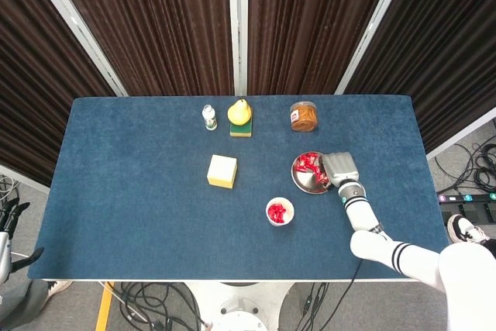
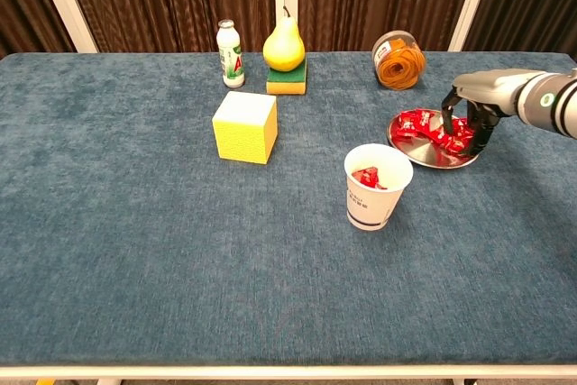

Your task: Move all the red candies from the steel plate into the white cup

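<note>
One white cup (image 2: 378, 187) stands nearest the robot on the blue table (image 2: 135, 250), with a few red candies (image 2: 365, 177) inside; the exact count in the cup cannot be told. Just beyond it to the right lies one steel plate (image 2: 433, 156), holding a pile of red candies (image 2: 424, 125), several of them, overlapping too much to count. The right hand (image 2: 472, 113) is over the plate's right side, fingers (image 2: 481, 129) curled down among the candies. Whether it has closed on one cannot be told.

To the left of the cup, further back, sits one yellow cube (image 2: 244, 126). Along the far edge stand one small bottle (image 2: 232, 41), one pear (image 2: 284, 44) on one green-and-yellow sponge (image 2: 286, 81), and one jar (image 2: 399, 59) lying tilted with orange contents.

The chest view shows the dark fingers dipping to the candies and the cup's side print; it does not show the left hand. The head view shows the back of the right hand (image 1: 339, 167) covering the plate's (image 1: 304, 180) right part, with candies (image 1: 308, 163) showing at its left, the cup (image 1: 280, 212) from above with red inside, and the striped forearm (image 1: 403, 255) running off to the lower right. At the far lower-left edge, off the table, the left hand (image 1: 9, 218) is partly visible, its dark fingers spread and holding nothing.
</note>
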Robot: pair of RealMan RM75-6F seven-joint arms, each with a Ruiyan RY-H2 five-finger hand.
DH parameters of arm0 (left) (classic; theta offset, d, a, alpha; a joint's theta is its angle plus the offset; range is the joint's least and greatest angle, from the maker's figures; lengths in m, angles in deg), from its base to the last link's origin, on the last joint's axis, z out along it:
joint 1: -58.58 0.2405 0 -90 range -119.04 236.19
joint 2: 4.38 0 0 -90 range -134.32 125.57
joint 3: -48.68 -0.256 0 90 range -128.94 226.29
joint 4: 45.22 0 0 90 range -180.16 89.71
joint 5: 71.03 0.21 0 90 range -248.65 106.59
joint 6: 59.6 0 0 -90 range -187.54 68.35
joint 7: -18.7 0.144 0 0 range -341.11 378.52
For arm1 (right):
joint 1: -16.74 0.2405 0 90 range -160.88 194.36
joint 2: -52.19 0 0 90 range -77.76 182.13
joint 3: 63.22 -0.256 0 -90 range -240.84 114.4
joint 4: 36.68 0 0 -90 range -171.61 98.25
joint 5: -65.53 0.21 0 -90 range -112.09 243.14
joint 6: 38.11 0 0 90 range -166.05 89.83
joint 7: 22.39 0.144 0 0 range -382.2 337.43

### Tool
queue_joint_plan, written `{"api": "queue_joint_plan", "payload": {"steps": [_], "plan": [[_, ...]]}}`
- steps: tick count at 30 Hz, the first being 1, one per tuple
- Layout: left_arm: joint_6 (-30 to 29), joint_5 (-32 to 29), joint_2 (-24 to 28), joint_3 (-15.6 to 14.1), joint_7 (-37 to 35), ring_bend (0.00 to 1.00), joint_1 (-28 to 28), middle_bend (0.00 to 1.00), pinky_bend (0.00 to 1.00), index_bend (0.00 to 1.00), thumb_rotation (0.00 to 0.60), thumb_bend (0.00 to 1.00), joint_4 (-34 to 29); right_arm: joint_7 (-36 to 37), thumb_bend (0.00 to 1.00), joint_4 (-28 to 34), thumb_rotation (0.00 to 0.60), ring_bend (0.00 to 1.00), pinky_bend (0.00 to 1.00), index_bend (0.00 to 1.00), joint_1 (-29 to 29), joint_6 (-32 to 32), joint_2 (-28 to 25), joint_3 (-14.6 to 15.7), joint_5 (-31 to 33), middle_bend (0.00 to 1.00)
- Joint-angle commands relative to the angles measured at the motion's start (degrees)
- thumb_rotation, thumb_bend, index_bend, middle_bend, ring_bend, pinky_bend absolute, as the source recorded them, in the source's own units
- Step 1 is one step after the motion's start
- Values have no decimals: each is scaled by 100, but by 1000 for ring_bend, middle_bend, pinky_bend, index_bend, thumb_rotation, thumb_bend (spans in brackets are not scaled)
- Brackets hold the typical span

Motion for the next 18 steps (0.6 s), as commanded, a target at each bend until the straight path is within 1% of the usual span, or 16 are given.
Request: {"api": "queue_joint_plan", "payload": {"steps": [1,4,9,11,16,18], "plan": [[13,-3,-5,-5,-8,210,-1,212,204,220,600,4,10,-41,160,-69,600,1000,1000,489,46,-22,70,-21,13,1000],[13,-11,-15,-5,-24,210,3,212,204,220,600,3,26,-113,173,-149,600,1000,1000,499,100,-33,138,-36,60,1000],[11,-25,-30,-10,-56,209,18,212,205,220,600,3,59,-226,268,-223,600,1000,1000,511,139,-56,175,-26,181,1000],[19,-32,-35,-12,-58,209,19,212,204,219,600,3,66,-249,284,-234,600,1000,1000,519,135,-61,180,-16,219,1000],[12,-11,-35,-7,-54,209,9,212,205,220,600,3,66,-280,361,-223,600,1000,1000,585,124,-21,204,-8,236,1000],[6,-18,-30,1,-54,209,10,212,204,220,600,3,60,-169,390,-92,600,1000,1000,602,104,30,135,-87,147,1000]]}}
